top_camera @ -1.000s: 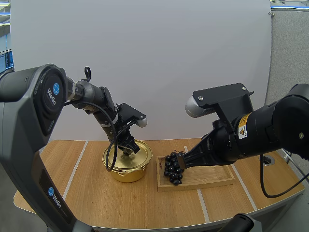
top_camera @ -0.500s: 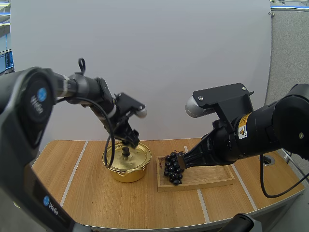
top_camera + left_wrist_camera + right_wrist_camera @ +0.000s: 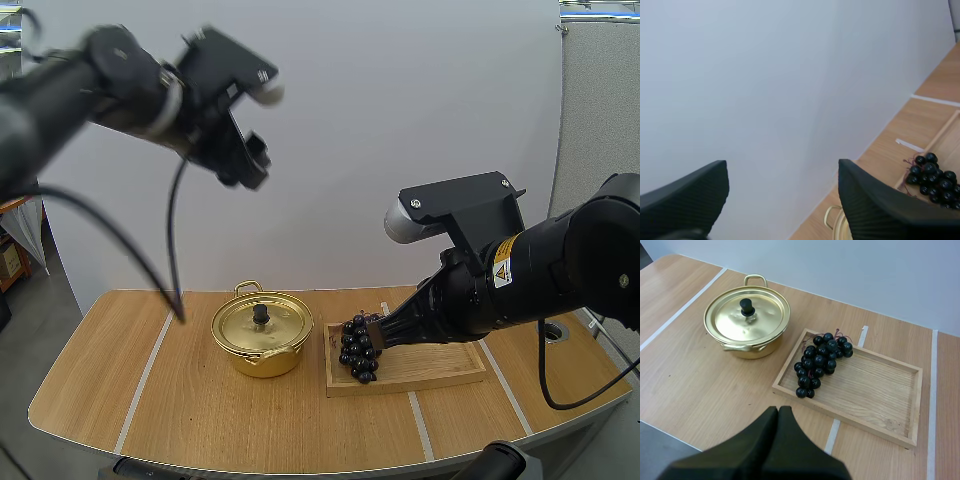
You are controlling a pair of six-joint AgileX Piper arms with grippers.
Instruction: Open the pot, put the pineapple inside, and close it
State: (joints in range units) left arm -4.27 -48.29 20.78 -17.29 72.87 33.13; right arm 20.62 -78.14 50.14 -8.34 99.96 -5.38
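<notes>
A gold pot (image 3: 262, 345) stands on the table with its lid (image 3: 747, 315) on and a black knob (image 3: 261, 314) on top. A bunch of dark grapes (image 3: 358, 348) lies at the left end of a wooden tray (image 3: 440, 370). My left gripper (image 3: 250, 168) hangs open high above the pot, nothing between its fingers (image 3: 870, 205). My right gripper (image 3: 383, 330) is shut on nothing, hovering just right of the grapes (image 3: 820, 362); its wedge (image 3: 778, 412) points down over the near table in front of the tray (image 3: 880, 390).
The pot (image 3: 747, 322) sits left of the tray, a small gap between them. White tape lines (image 3: 682, 307) cross the wooden table top. Its curved front edge (image 3: 300, 468) is near. A white wall stands right behind the table.
My left gripper has opened, let go of the lid knob and risen high up and to the left. The lid stays on the pot. The right arm has not moved.
</notes>
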